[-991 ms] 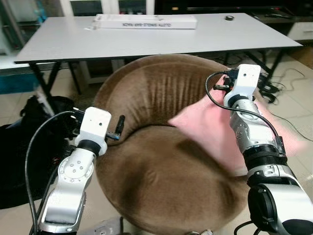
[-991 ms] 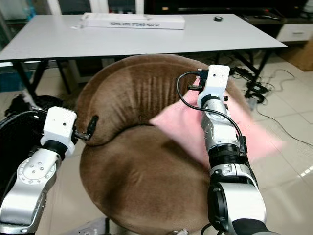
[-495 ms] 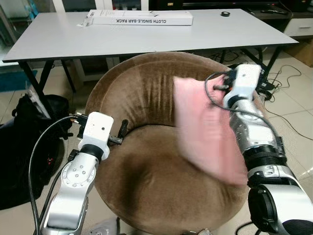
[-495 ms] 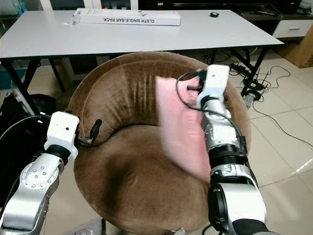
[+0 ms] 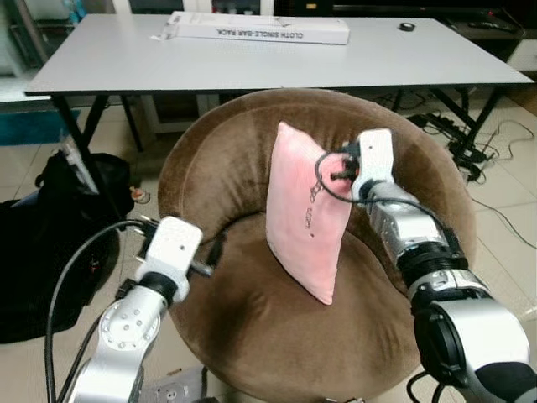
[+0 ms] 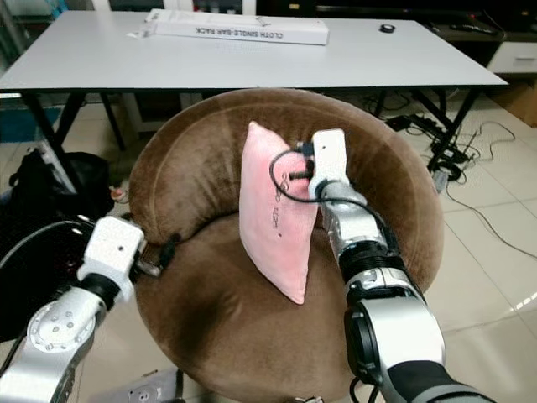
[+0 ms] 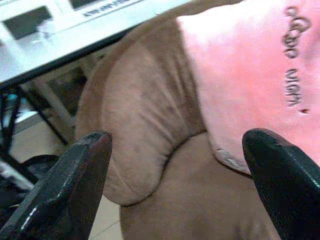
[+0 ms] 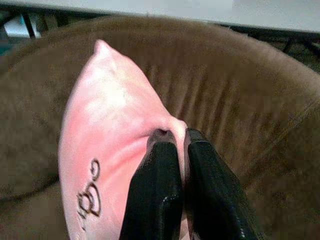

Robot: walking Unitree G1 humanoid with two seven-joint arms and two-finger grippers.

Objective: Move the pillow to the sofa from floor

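Pillow (image 5: pixel 305 222) upright, long axis vertical

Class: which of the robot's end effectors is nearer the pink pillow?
Right. The right end effector is pinched on the pink pillow at its edge; the left end effector is open, apart from it, over the brown sofa seat's left side.

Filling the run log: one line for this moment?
right gripper: shut on pink pillow | pillow: upright on brown sofa | left gripper: open, idle

Home living room: sofa (image 5: pixel 252 159), table (image 5: pixel 277 59)
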